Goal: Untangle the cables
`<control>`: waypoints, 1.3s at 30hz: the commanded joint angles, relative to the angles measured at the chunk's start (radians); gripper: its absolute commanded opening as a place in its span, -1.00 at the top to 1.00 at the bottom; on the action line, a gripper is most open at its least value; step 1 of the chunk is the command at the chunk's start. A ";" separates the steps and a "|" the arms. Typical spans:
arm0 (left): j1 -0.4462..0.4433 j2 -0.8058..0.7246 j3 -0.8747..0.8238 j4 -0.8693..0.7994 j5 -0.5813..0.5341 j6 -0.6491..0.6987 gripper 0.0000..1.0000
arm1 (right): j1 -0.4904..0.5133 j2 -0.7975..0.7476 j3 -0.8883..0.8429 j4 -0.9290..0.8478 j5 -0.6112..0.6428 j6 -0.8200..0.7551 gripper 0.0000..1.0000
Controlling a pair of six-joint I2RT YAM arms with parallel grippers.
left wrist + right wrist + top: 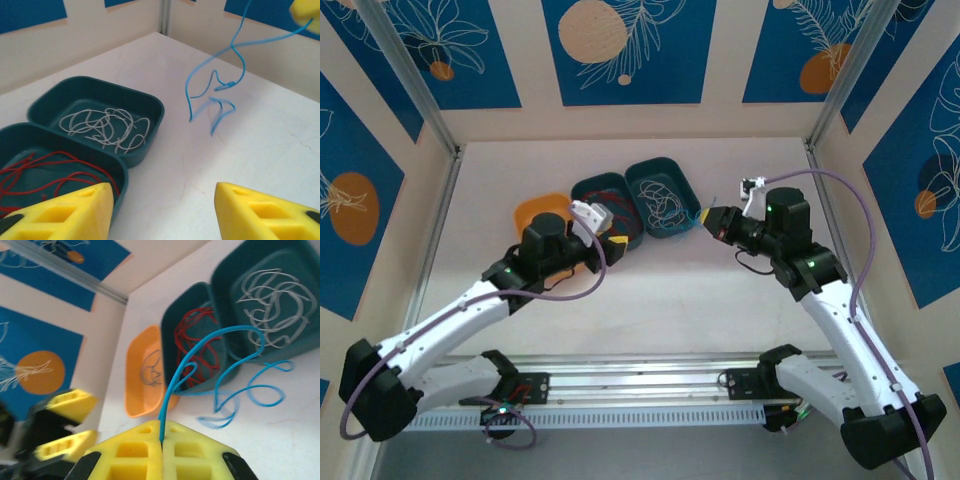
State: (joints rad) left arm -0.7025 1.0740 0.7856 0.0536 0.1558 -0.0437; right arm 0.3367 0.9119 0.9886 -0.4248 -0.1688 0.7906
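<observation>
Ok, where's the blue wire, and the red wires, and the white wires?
blue wire (pixel 166 400), right wrist view, the straight stretch at its near end.
red wires (pixel 194 337), right wrist view, middle of the tangle.
white wires (pixel 105 127), left wrist view, middle of the tangle.

Colours as we logged them:

- Blue cable (pixel 230 330): bright sky blue, uniform along its length.
- Red cable (pixel 197 347): plain red.
- White cable (pixel 105 125): off-white to pale grey.
- We also note a thin dark cable (pixel 150 367), greyish.
- Teal trays (pixel 150 107): dark teal, unpatterned.
- Orange tray (pixel 135 385): flat orange.
- Left fingers (pixel 75 210) and right fingers (pixel 135 450): yellow.
- Arms (pixel 450 320): white shells, black joints, purple hoses (pixel 869 235).
- Table (pixel 210 160): off-white, faintly veined.
- Wall panels (pixel 660 60): deep blue on cream, patterned with white line-drawn leaves and orange discs. We read the central disc as pale peach.
</observation>
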 commanded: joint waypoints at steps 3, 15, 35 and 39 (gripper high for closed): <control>-0.002 0.083 -0.047 0.284 0.164 0.012 -0.50 | 0.037 0.019 0.088 0.012 -0.098 -0.009 1.00; -0.027 -0.005 -0.118 0.309 -0.059 -0.059 -1.00 | 0.158 0.157 0.234 0.032 -0.069 -0.099 1.00; -0.027 -0.788 -0.246 -0.244 -0.836 -0.178 -1.00 | 0.383 0.849 0.797 0.047 -0.054 -0.299 1.00; -0.027 -0.835 -0.222 -0.323 -0.885 -0.179 -1.00 | 0.418 0.987 0.934 -0.001 -0.040 -0.325 1.00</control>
State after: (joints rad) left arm -0.7246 0.2661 0.5415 -0.1772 -0.6388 -0.2123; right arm 0.7341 1.8442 1.8397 -0.3817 -0.2131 0.5125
